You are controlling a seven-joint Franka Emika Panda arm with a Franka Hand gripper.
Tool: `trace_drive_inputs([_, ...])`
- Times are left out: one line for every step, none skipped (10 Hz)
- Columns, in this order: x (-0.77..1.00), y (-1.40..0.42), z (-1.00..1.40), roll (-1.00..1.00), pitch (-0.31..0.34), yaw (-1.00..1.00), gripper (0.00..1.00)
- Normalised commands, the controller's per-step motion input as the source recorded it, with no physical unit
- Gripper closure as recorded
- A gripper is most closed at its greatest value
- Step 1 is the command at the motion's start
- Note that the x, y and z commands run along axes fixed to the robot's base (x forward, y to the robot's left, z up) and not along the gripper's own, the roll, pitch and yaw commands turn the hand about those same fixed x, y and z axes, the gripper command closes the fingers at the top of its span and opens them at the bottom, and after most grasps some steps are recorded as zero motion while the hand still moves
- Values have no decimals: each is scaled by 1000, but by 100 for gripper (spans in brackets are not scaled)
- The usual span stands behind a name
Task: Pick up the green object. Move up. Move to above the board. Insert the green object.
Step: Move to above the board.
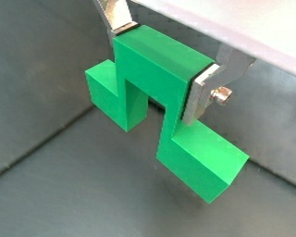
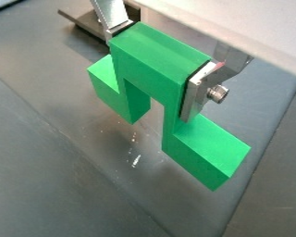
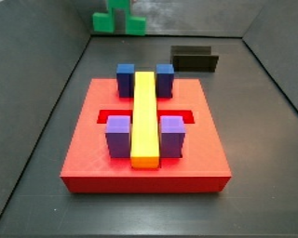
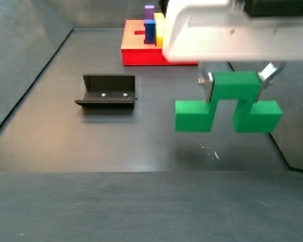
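Hanging from gripper (image 4: 238, 74): green object (image 4: 229, 104), level crosswise.

Dark fixture (image 4: 106, 92) stood alone on the grey floor (image 4: 103, 180), and I made out two pale spots on its flat base. In a side view the fixture (image 3: 196, 59) sat near the back wall (image 3: 189, 14). A wrist view caught only a corner of the fixture (image 2: 86, 18), and the floor (image 2: 64, 176) showed a faint glare
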Motion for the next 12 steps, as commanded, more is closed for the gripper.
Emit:
trace_drive_inputs([0,0,1400,0,0,0,100])
trace_drive_inputs([-8,10,1400,-29,0,-5,100])
trace_drive_inputs([-51,-1,1400,-11,15,-2,100])
trace_drive_inputs([-31,-2,1400,16,7,3,100])
trace_drive_inputs([45,12,1400,-9,61,0,100])
trace_drive_inputs([42,9,796,-9,85,-2,100])
trace_drive_inputs([27,-3,268,10,81,2,100])
trace_drive_inputs([290,-1400,139,-95,88,215,100])
trace_drive_inputs([285,-1400,141,-58,85,189,100])
trace_drive_inputs([283,-1400,140,-13,75,158,100])
trace_drive_inputs([284,-1400,146,-61,15,53,100])
trace_drive_inputs([283,-1400,149,-42,20,38,100])
